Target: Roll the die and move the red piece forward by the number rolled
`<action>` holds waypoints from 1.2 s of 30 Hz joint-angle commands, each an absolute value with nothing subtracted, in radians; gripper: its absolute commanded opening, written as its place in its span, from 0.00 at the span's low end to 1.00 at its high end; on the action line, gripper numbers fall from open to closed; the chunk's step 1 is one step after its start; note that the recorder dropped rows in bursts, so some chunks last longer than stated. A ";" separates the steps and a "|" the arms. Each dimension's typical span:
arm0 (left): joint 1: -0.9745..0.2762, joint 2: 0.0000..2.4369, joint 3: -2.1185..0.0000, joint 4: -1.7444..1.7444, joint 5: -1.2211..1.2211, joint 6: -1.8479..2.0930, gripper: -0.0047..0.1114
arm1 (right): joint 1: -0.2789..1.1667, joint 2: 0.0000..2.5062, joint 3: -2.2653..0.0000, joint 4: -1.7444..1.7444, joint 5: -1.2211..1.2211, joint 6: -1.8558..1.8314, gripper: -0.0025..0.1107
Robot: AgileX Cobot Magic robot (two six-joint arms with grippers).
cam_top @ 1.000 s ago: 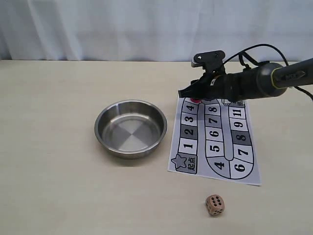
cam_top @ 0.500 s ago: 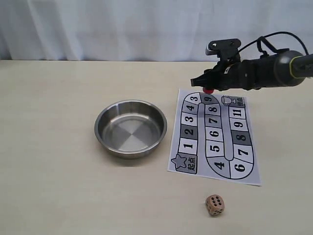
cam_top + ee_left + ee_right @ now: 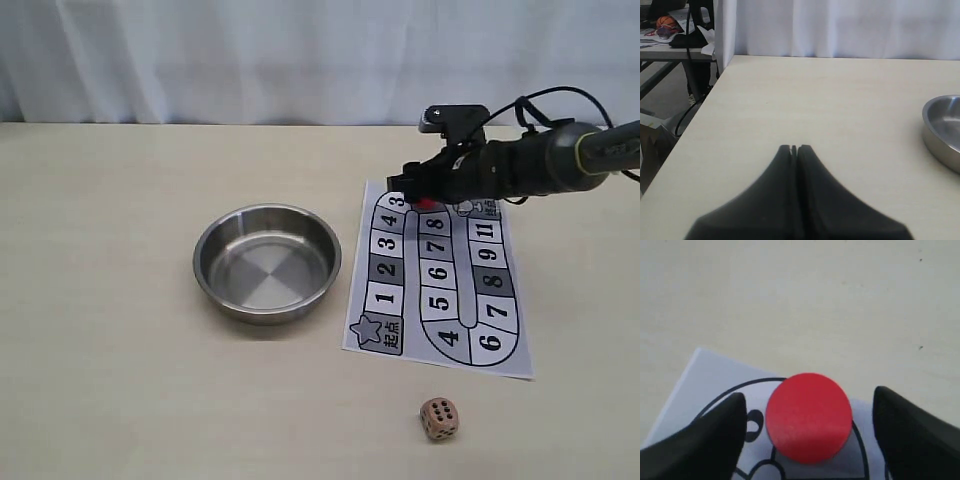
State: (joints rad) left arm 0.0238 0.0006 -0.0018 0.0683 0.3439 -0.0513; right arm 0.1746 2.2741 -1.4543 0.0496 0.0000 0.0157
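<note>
between the spread fingers (image 3: 715, 435) of the right gripper (image 3: 807, 402), the red piece (image 3: 809, 416) stands upright.

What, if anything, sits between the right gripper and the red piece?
Nothing visible. In the right wrist view the right gripper is open, with one of its fingers on each side of the red piece. Only the board and table show in the gaps. No contact seen.

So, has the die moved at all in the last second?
No. The die sits in the same spot as a second ago, below the middle of the game board's bottom edge.
</note>
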 commanded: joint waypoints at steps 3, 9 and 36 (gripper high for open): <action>0.024 0.000 0.000 0.068 0.332 -0.057 0.04 | 0.172 2.222 -1.452 0.075 -0.011 0.020 0.68; 0.024 0.000 0.000 0.068 0.332 -0.057 0.04 | 0.172 2.160 -1.452 0.075 0.090 0.020 0.61; 0.024 0.000 0.000 0.068 0.332 -0.057 0.04 | 0.010 1.678 -1.319 0.010 0.887 -0.014 0.06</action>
State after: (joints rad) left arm 0.0238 0.0006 -0.0018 0.0683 0.3439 -0.0513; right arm 0.0287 1.7456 -1.3744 0.0147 0.8916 0.0000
